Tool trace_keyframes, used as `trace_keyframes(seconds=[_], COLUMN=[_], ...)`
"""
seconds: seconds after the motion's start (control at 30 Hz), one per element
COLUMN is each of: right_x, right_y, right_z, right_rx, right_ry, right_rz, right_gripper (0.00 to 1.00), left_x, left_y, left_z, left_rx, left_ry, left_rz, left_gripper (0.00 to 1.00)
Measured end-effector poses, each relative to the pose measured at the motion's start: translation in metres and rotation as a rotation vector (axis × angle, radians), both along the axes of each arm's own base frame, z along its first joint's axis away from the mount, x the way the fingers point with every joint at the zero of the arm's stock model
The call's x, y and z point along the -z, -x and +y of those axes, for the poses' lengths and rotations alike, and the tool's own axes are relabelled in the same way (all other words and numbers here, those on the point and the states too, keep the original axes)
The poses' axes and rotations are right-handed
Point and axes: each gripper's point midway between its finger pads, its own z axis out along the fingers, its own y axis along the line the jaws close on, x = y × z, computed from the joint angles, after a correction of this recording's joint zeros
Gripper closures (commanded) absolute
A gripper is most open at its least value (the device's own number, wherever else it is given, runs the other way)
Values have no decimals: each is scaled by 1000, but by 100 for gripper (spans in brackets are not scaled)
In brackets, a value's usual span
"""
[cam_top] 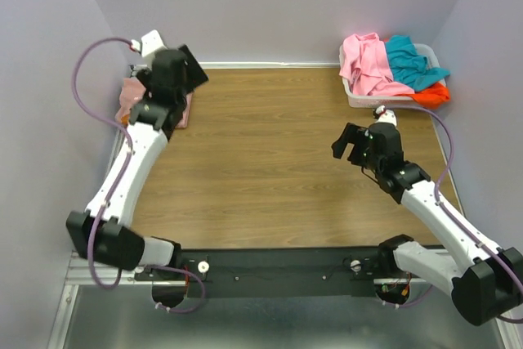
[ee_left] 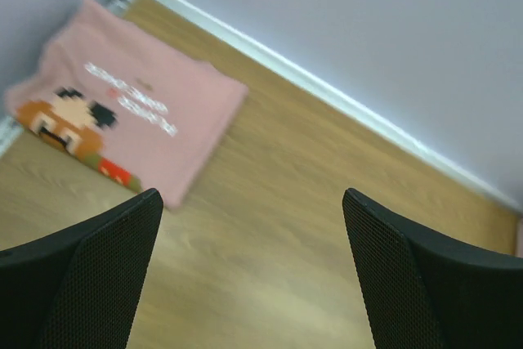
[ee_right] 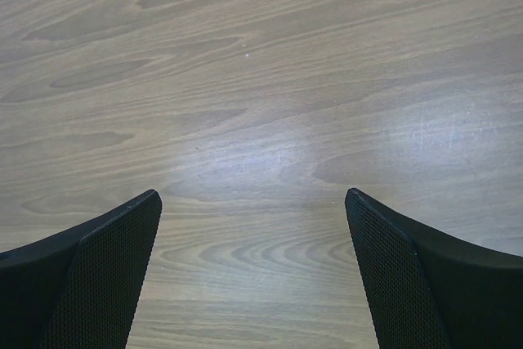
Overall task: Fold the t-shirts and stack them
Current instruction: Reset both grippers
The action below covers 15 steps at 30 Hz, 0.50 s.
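A folded dusty mauve-pink t-shirt (ee_left: 131, 104) with a pixel-figure print lies flat at the table's far left corner; in the top view (cam_top: 128, 97) the left arm mostly hides it. My left gripper (cam_top: 189, 67) (ee_left: 249, 275) is open and empty, held above the table just right of that shirt. A bright pink t-shirt (cam_top: 368, 63), a teal one (cam_top: 413, 61) and an orange-red one (cam_top: 433, 94) lie crumpled in the white basket (cam_top: 356, 99) at the far right. My right gripper (cam_top: 350, 143) (ee_right: 252, 279) is open and empty over bare wood, in front of the basket.
The wooden table (cam_top: 261, 161) is walled in by pale purple panels at the back and both sides. A white strip (ee_left: 343, 100) runs along the foot of the back wall. The arm bases sit on a black rail (cam_top: 270, 267) at the near edge.
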Motion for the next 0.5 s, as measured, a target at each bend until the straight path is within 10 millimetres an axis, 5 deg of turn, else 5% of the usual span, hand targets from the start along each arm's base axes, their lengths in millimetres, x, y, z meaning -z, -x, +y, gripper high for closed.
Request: trace_keyframes(seconds=[0.1,0.23,0.37,0.5], right_x=[3,9,14,15], right_y=[5,13,20,26], right_z=[-2,-5,-9,-13], right_rx=[6,17,31,57], right_ry=[-7,-16,-21,-36], right_rz=[5,9,8,-6], right_gripper=[0,0,0,0], left_x=[10,47,120,177], left_y=[43,79,126,168], left_z=[-57,-109,-187,-232], left_rx=[145,263,459,590], left_ry=[37,74,71,47], left_rz=[-34,-8,131,269], left_gripper=[2,1,2,2])
